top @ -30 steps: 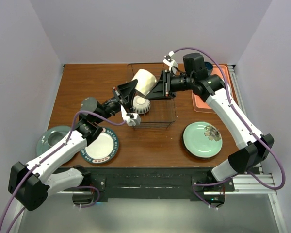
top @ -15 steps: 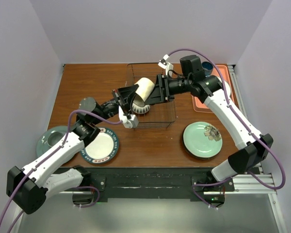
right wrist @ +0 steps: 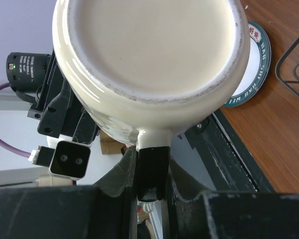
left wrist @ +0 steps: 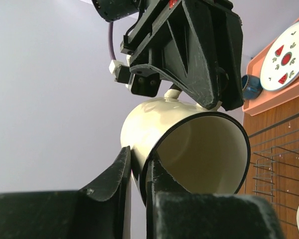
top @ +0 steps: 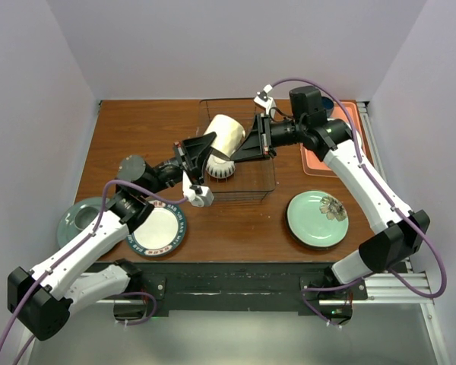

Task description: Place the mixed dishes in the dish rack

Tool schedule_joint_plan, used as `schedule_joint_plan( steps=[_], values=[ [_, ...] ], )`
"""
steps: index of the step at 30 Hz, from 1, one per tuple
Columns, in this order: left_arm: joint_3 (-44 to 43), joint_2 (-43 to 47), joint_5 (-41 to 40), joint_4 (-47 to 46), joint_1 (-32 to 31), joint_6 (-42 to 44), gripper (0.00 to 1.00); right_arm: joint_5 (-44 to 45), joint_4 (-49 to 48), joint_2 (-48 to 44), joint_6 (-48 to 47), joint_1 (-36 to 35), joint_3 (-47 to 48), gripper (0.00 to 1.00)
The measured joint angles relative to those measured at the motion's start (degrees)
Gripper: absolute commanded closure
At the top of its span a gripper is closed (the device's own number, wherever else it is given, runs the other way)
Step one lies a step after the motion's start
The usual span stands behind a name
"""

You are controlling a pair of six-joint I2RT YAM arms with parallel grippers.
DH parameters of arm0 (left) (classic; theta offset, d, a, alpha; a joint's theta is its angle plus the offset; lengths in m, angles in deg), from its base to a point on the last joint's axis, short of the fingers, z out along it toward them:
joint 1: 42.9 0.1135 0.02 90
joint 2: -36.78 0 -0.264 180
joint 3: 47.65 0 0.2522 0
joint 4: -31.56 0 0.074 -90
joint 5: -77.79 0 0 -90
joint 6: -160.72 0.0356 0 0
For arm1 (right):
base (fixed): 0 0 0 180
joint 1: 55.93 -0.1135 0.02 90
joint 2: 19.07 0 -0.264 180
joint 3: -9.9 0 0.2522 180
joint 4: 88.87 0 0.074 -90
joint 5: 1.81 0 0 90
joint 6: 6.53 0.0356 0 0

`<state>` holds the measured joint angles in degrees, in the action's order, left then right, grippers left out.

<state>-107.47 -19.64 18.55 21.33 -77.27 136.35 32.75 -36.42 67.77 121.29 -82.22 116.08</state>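
A cream mug (top: 225, 134) with a dark rim lies on its side in the air over the dish rack (top: 263, 181). My left gripper (top: 206, 151) is shut on its rim (left wrist: 139, 175), one finger inside the mug (left wrist: 189, 149) and one outside. My right gripper (top: 242, 144) is shut on the mug's dark handle (right wrist: 153, 169), below the mug's pale base (right wrist: 149, 55). A striped bowl (top: 222, 170) sits in the rack under the mug. A pale green flower-marked plate (top: 317, 219) lies at the front right. A white plate with a dark-blue rim (top: 158, 229) lies at the front left.
An orange tray (top: 326, 156) at the back right carries a white plate with red marks (left wrist: 287, 54) and a blue cup (left wrist: 251, 86). A green dish (top: 81, 218) sits by the left edge. Rack wires (left wrist: 284, 149) rise just right of the mug.
The mug dipped and tilted over the rack, then rose slightly. My right gripper shifted its hold at the handle end. My left arm swung a little to the left.
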Motion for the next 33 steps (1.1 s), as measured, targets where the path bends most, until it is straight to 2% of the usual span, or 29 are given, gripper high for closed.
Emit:
schedule_joint_plan(
  steps=[2, 10, 13, 17, 22, 27, 29, 33],
  values=[
    [0.0, 0.09, -0.11, -0.22, 0.0, -0.07, 0.99, -0.07, -0.57, -0.11, 0.15, -0.09, -0.02, 1.0],
    [0.17, 0.09, -0.81, -0.2, 0.0, -4.13, 0.68, 2.14, -0.66, -0.63, -0.81, -0.35, -0.13, 1.0],
    [1.44, 0.31, -1.33, -0.72, -0.07, -8.55, 0.61, 5.25, -1.46, -1.7, -2.8, -0.74, -1.18, 1.0],
    [3.85, 1.2, -2.01, -2.12, -0.24, -14.67, 0.58, 9.22, -4.13, -3.74, -4.0, -1.44, -4.76, 1.0],
    [5.88, 1.81, -2.43, -3.87, -0.37, -20.48, 0.46, 12.22, -7.76, -5.18, -4.0, -1.86, -8.17, 1.0],
    [7.02, 2.14, -2.23, -6.91, -1.05, -23.3, 0.35, 17.31, -9.7, -5.18, -4.13, -1.79, -8.83, 1.0],
    [7.1, 2.58, -2.23, -8.44, -1.27, -24.41, 0.23, 19.67, -9.77, -5.18, -4.2, -1.7, -8.92, 1.0],
    [7.34, 3.34, -2.49, -9.77, -1.33, -26.14, 0.19, 23.56, -9.62, -5.18, -4.31, -1.64, -8.92, 1.0]
  ],
)
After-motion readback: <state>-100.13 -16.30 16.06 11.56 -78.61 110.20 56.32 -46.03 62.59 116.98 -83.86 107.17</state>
